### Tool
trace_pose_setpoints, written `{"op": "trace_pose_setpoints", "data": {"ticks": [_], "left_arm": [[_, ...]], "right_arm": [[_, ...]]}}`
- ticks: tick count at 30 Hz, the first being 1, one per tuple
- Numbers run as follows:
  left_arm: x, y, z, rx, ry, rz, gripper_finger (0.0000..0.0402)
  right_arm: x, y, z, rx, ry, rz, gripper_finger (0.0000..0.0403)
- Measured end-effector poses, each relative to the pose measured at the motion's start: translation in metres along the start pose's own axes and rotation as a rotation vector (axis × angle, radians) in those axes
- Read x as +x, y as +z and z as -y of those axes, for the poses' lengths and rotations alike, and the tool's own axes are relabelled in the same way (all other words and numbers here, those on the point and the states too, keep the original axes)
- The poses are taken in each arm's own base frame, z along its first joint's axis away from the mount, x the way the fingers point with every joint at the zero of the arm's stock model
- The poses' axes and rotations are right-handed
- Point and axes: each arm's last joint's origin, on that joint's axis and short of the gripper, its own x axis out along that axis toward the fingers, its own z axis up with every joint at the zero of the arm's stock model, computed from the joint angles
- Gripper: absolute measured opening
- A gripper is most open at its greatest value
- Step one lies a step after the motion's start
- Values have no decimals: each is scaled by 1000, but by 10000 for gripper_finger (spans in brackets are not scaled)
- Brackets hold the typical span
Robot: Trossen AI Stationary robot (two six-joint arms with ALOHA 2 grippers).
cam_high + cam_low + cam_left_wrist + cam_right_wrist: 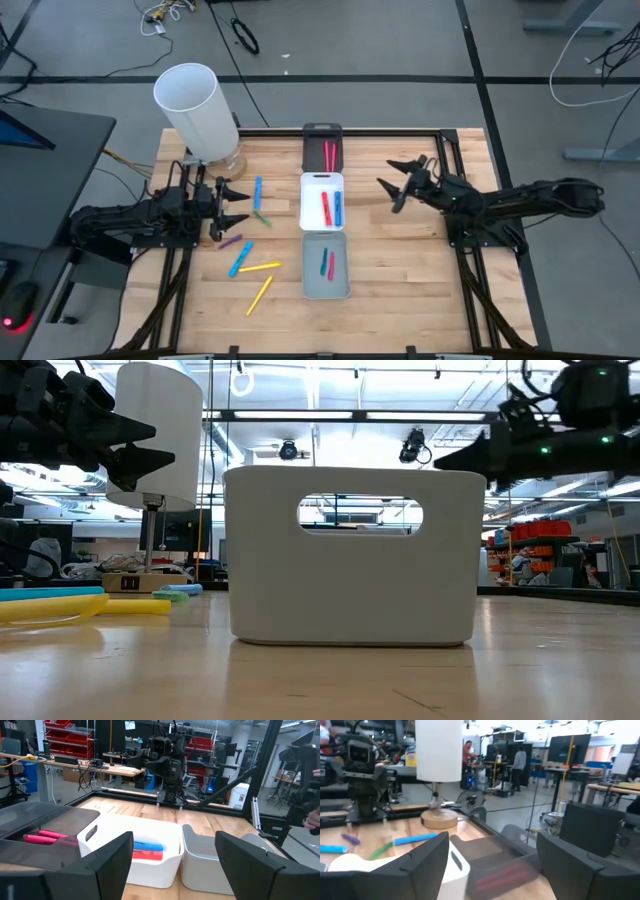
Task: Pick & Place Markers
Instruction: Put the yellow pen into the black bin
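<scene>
High view, loose markers: six markers (249, 262) lie on the bare wood in the lower left of the frame, to the left of the trays: two blue, one green, one purple, two yellow.
Sorted markers: two red ones lie in the black tray (322, 132) at upper centre; one red and one blue in the white tray (322, 181) in the middle; one blue and one red in the grey tray (325, 291) below it.
Left gripper (237, 205): it hovers at centre left, just beside the upper blue marker (257, 192) and the green marker (263, 217). Its fingers stand apart and hold nothing.
Right gripper (389, 180): it is moving, to the right of the white tray, fingers apart, holding nothing.
Around: a tall white cylinder (196, 110) stands on a round base at upper left, close behind the left arm.
Step in hand: I judge that the right arm is drawing back to the right, while the left gripper stays still.
How to do it well: turn the wrist so the fingers cross the marker's length, come down over its middle, and close only when both fingers are beside it. The green and blue markers lie near each other, so take care to catch only one.
Risk: a marker is round and may roll away if one finger touches it first.
</scene>
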Motion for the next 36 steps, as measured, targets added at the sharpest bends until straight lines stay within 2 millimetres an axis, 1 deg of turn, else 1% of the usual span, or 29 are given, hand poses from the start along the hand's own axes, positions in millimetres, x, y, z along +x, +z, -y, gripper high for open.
{"op": "trace_pose_setpoints", "data": {"ticks": [7,12,15,20,24,28,31,36], "left_arm": [[0,0,0,0,0,-1,288],[0,0,0,0,0,0,288],[0,0,0,0,0,-1,288],[0,0,0,0,0,-1,288],[0,0,0,0,0,-1,288],[0,0,0,0,0,0,288],[0,0,0,0,0,-1,288],[0,0,0,0,0,-1,288]], "right_arm": [[-18,2,9,18,-12,91,302],[-23,4,12,18,-22,92,302],[-26,1,13,13,-23,51,302],[-33,-9,14,-23,-12,-75,302],[-38,-15,15,-2,-10,-144,302],[-43,-16,17,5,-11,-165,302],[-47,-15,18,45,-19,-158,302],[-53,-15,21,95,-82,-149,302]]}}
